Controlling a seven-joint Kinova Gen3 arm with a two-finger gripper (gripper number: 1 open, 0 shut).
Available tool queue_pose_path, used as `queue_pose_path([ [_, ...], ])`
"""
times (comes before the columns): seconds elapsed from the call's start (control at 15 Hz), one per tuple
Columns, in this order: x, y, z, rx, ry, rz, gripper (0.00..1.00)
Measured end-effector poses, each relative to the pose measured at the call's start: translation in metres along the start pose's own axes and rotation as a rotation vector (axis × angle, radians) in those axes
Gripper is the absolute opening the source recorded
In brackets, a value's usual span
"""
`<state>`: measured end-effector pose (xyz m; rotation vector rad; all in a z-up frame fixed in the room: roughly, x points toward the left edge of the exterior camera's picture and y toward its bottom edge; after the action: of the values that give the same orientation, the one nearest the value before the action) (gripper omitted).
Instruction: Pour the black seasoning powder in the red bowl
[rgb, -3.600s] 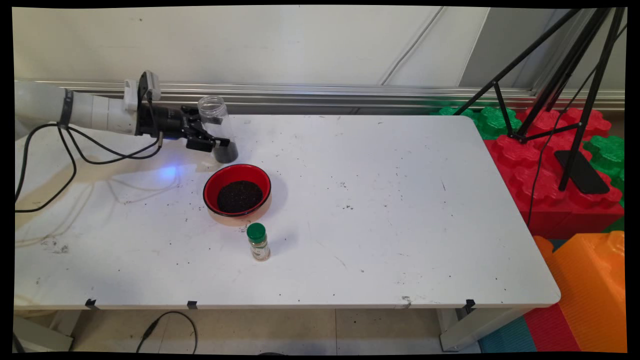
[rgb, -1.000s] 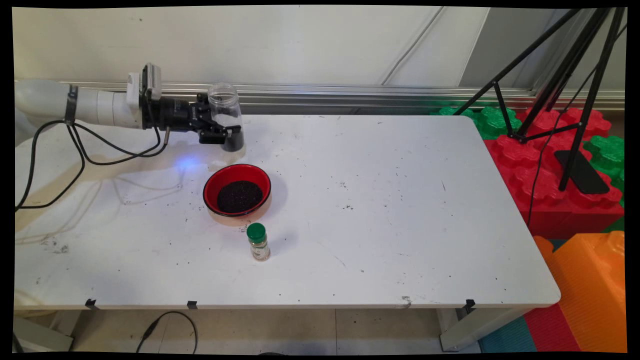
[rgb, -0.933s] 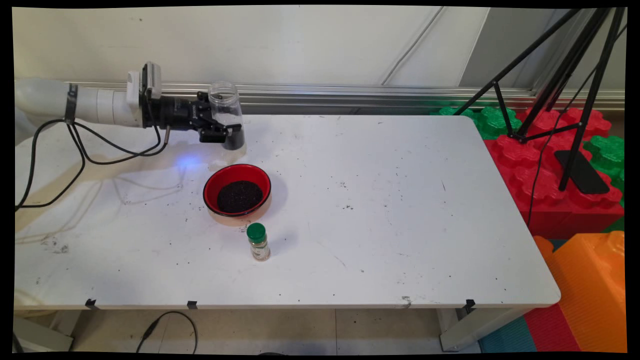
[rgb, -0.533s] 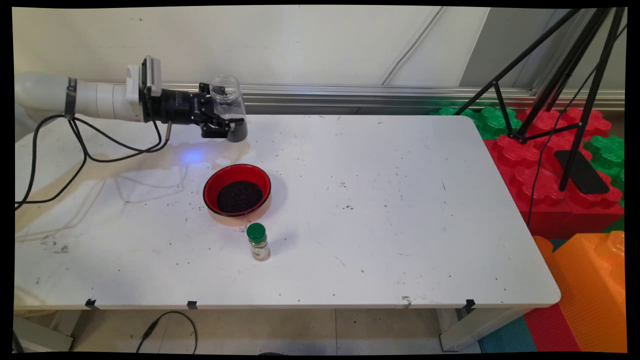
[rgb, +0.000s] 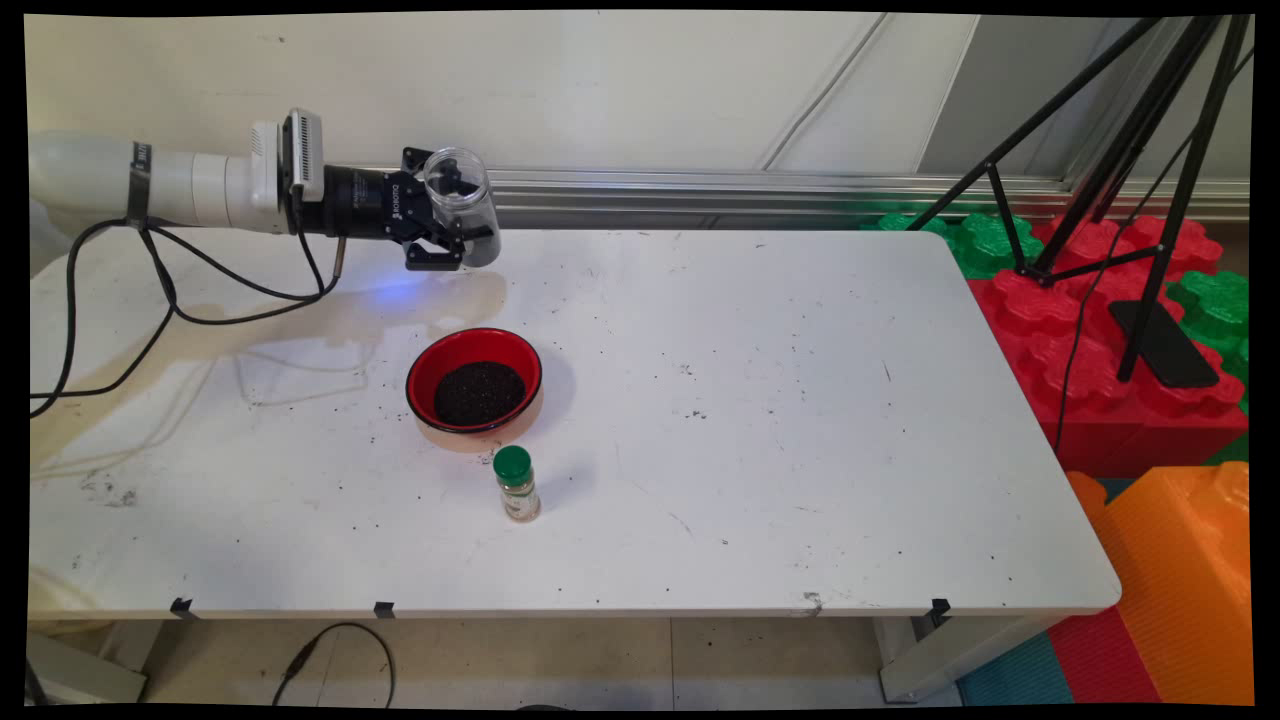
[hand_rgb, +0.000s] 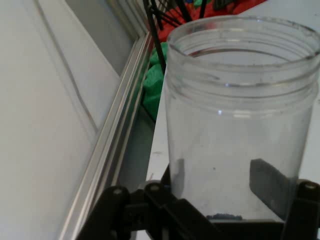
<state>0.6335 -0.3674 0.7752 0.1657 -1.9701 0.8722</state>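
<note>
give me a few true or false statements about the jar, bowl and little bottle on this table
1. The black two-finger gripper is shut on the clear plastic jar, held above the white table. True.
2. The clear plastic jar has a lid screwed on. False: its mouth is open, as the hand view shows.
3. The red bowl holds dark granules. True.
4. The small green-capped spice bottle lies on its side inside the red bowl. False: it stands upright on the table, just in front of the bowl.
5. The jar is full to the brim. False: it is nearly empty, with only a little dark material at its bottom.
</note>
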Motion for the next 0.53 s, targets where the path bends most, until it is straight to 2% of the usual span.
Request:
queue_pose_path([
  [0.53,0.0073,0.001,0.0014,-0.012,0.0,0.205,0.0],
])
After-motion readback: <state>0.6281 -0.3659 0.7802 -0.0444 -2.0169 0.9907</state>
